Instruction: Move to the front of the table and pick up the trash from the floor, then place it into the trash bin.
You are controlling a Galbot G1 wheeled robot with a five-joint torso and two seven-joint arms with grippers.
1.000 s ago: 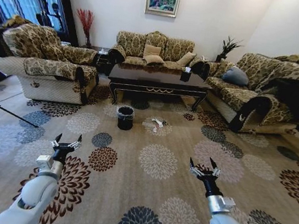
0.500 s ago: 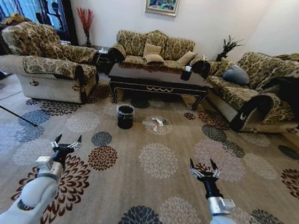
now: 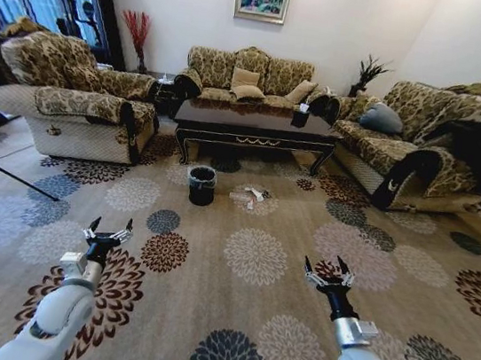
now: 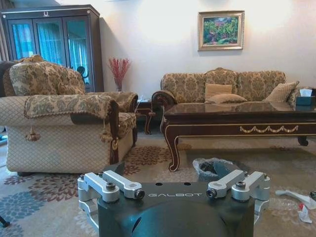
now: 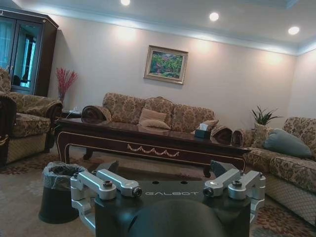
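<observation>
Head view: the whole room has slid a little since a second ago. The table, the trash bin and the trash all sit slightly higher in the frame than before, while both arms hold the same spots low in the picture. That is the camera travelling with the robot (the furniture has not moved). I judge the robot is driving across the carpet and has yet to arrive, since the litter lies well apart from both arms. The left gripper, lower left, and the right gripper, lower right, hang over the carpet with fingers spread and nothing in them.

Left wrist view: the left gripper fills the bottom edge, fingers apart, empty. Beyond it the bin stands just in front of the table's leg, and pale scraps of trash lie at the lower right.

Right wrist view: the right gripper sits low, also splayed and empty. The bin stands at lower left, with the table behind it.
</observation>
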